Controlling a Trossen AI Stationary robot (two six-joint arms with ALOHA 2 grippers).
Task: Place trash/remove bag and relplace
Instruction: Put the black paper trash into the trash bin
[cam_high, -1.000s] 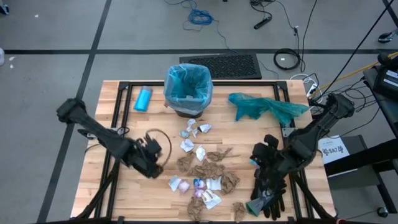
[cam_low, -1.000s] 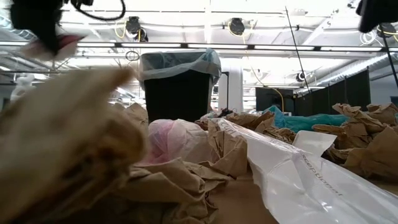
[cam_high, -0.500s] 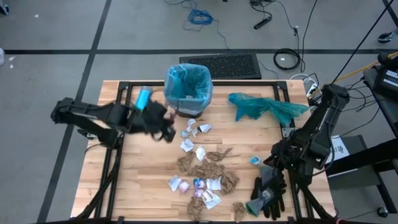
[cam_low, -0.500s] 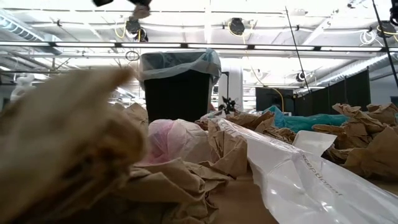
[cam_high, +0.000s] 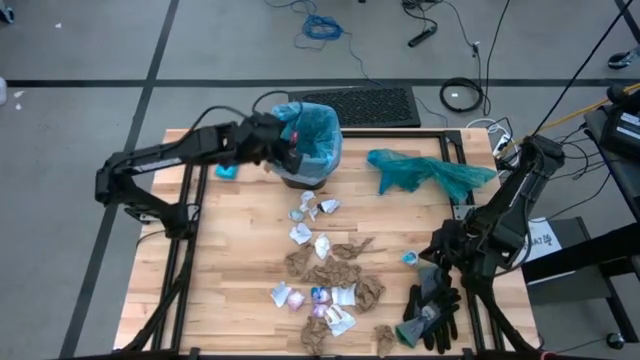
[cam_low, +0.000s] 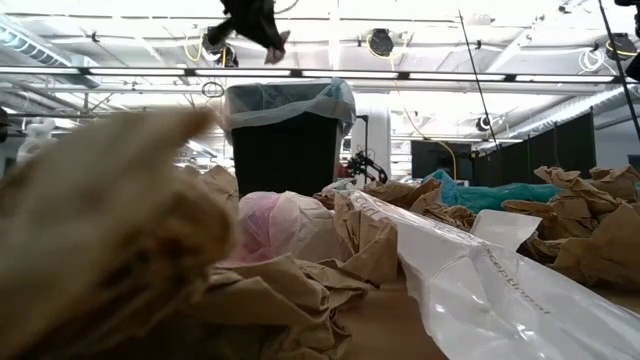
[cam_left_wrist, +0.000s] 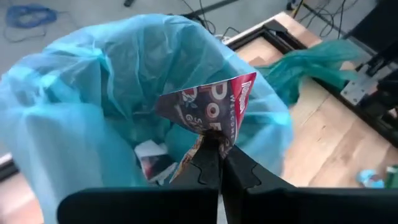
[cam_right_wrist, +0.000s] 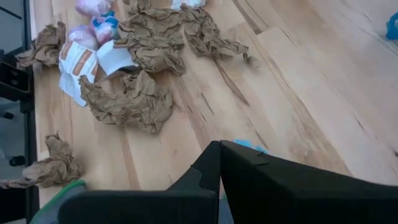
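Note:
The black bin (cam_low: 288, 150), lined with the pale blue bag (cam_high: 318, 125), stands at the table's far middle. My left gripper (cam_high: 292, 148) hangs over the bag's open mouth (cam_left_wrist: 81, 87), shut on a red and blue printed wrapper (cam_left_wrist: 208, 102). The low view shows it above the bin's rim, gripper (cam_low: 255, 22) and scrap (cam_low: 276, 45) alike. More trash (cam_high: 325, 270), brown paper wads and white wrappers, lies on the table's near middle. My right gripper (cam_high: 438, 248) is shut and holds nothing, above the table's near right. My left gripper pinches the wrapper's lower corner (cam_left_wrist: 211, 138) between its two fingertips (cam_left_wrist: 205, 163). The fingers slant down toward the bag's mouth. The wrapper stands up past the fingertips, lifted clear, above the scraps inside the bag.
A darker teal plastic bag (cam_high: 430, 172) lies at the far right. Black-and-grey gloves (cam_high: 430, 312) lie at the near right edge, beside my right gripper. A small light-blue bottle (cam_high: 227, 172) lies left of the bin. A small blue bit (cam_right_wrist: 249, 146) lies under my right gripper.
My left gripper, shut on the wrapper, has risen from the table's near left and swung toward the far edge and the right, ending over the bin's mouth. My right arm has drawn back a little toward the table's right edge, uncovering the gloves.

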